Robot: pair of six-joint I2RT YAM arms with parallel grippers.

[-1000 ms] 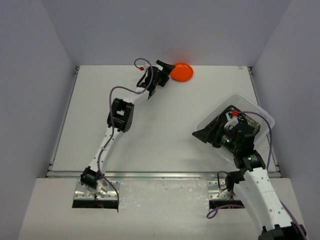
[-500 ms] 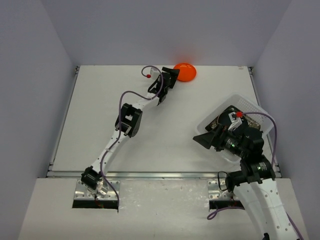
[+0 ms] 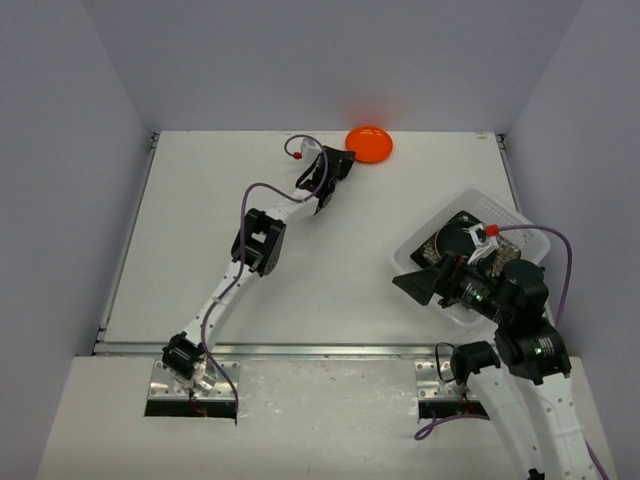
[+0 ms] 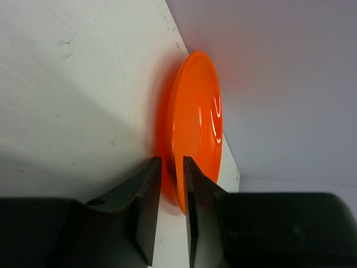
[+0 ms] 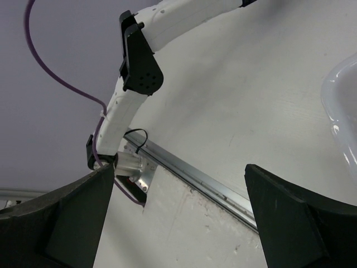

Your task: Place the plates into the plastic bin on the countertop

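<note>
A small round orange plate (image 3: 369, 143) lies at the back edge of the white countertop (image 3: 190, 230), close to the wall. My left gripper (image 3: 343, 160) reaches it from the left. In the left wrist view the left gripper (image 4: 171, 167) has its two dark fingers nearly together, pinching the orange plate (image 4: 195, 117) by its near rim. The plastic bin (image 3: 512, 214) stands at the right with dark plates (image 3: 452, 240) stacked inside. Above the bin's near-left side, my right gripper (image 3: 415, 283) hangs wide open and holds nothing; the right gripper (image 5: 178, 173) faces the countertop's left side.
The metal rail (image 3: 330, 349) runs along the countertop's front edge, seen too as the rail (image 5: 212, 187) in the right wrist view, with the left arm (image 5: 131, 95) beyond it. Pale lilac walls (image 3: 60, 200) close in the left, back and right. A bin corner (image 5: 341, 109) shows at the right.
The left gripper has closed from wide open onto the orange plate's rim, and the plate has slid slightly right. The right arm has drawn back toward the near right, still open.
</note>
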